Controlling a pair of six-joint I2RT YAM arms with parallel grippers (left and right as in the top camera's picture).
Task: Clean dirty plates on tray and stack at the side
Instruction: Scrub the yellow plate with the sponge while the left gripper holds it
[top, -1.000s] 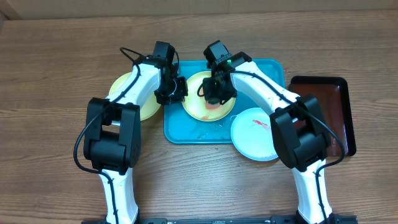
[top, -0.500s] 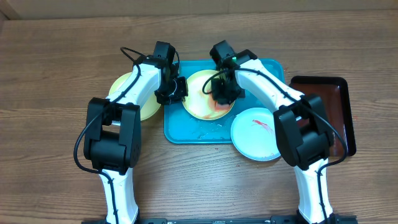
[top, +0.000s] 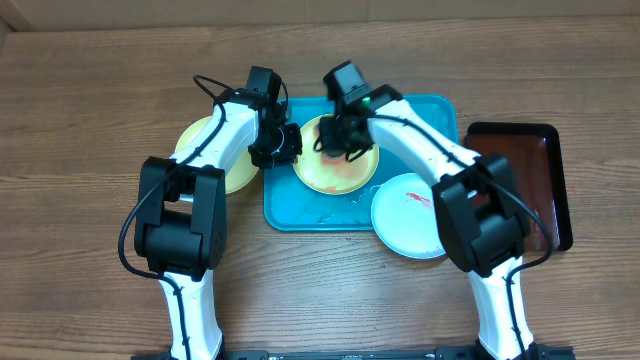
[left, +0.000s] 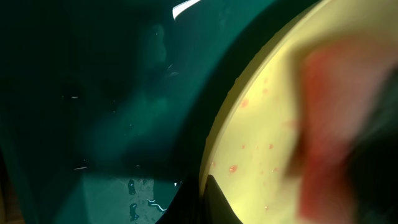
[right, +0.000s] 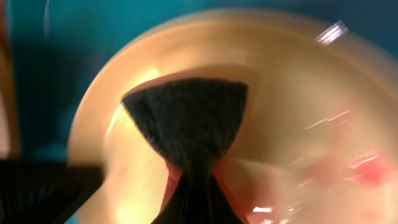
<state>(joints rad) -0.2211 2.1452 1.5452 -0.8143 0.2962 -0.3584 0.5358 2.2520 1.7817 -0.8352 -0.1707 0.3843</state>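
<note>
A cream plate (top: 340, 172) with red sauce specks lies in the turquoise tray (top: 420, 130). My left gripper (top: 283, 143) is shut on this plate's left rim (left: 214, 143), one finger on each side of the edge (left: 205, 193). My right gripper (top: 343, 137) is shut on a sponge (right: 186, 115), dark grey on top and red beneath, pressed onto the plate's upper left part (right: 298, 112). A white-pale blue plate (top: 410, 215) with a red smear overhangs the tray's front right corner. A second cream plate (top: 210, 150) sits on the table left of the tray.
A dark red-brown tray (top: 530, 170) with a black rim stands at the far right. Water drops lie on the turquoise tray floor (left: 140, 193) near my left fingers. The two arms nearly meet above the middle plate.
My right gripper swept the sponge to the right across the plate, then back to its upper left. The left gripper and all plates have stayed put.
</note>
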